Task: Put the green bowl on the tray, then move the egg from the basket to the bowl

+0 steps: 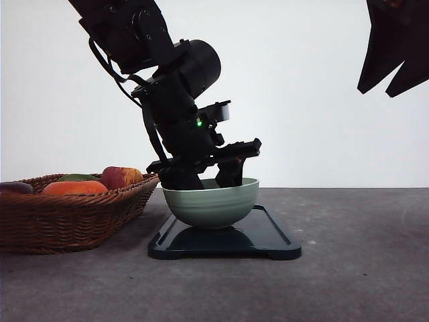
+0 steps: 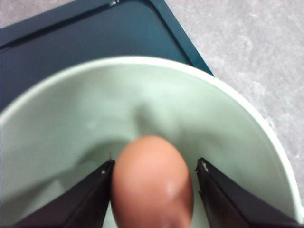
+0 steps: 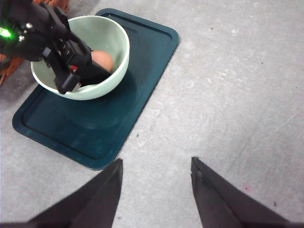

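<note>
The pale green bowl (image 1: 214,204) stands upright on the left part of the dark tray (image 1: 268,235). My left gripper (image 1: 204,176) reaches down into the bowl. In the left wrist view its fingers sit on either side of a brown egg (image 2: 152,185), open around it low inside the bowl (image 2: 190,109). From the right wrist view the egg (image 3: 103,60) shows inside the bowl (image 3: 116,52) beside the left gripper (image 3: 80,71). The wicker basket (image 1: 67,215) sits left of the tray. My right gripper (image 3: 156,190) hangs open, high over bare table to the right of the tray (image 3: 95,133).
Fruit lies in the basket: an orange one (image 1: 74,188), a red one (image 1: 120,176) and a dark one (image 1: 15,188) at the left edge. The grey tabletop (image 1: 362,255) stretches to the right of the tray.
</note>
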Robot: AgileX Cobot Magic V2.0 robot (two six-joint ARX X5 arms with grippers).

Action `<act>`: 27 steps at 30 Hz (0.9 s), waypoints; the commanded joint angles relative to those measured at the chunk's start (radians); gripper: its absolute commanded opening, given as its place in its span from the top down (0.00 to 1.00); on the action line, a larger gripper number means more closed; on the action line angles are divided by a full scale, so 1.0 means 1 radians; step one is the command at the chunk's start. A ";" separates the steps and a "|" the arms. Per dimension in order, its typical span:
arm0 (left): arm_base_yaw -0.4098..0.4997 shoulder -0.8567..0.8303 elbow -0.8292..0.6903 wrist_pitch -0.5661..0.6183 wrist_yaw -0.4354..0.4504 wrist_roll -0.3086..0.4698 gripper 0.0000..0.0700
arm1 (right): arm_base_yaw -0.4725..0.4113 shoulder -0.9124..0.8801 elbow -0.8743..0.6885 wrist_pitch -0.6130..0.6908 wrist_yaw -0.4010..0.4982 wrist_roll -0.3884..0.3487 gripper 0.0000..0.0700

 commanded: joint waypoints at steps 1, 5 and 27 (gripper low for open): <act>-0.008 0.018 0.035 -0.026 0.001 0.002 0.48 | 0.005 0.008 0.006 0.005 0.000 0.010 0.60; -0.005 0.018 0.109 -0.149 0.000 0.006 0.48 | 0.005 0.008 0.006 0.005 0.000 0.010 0.60; 0.015 -0.248 0.268 -0.444 0.002 0.071 0.49 | 0.005 0.008 0.006 0.004 0.000 0.010 0.60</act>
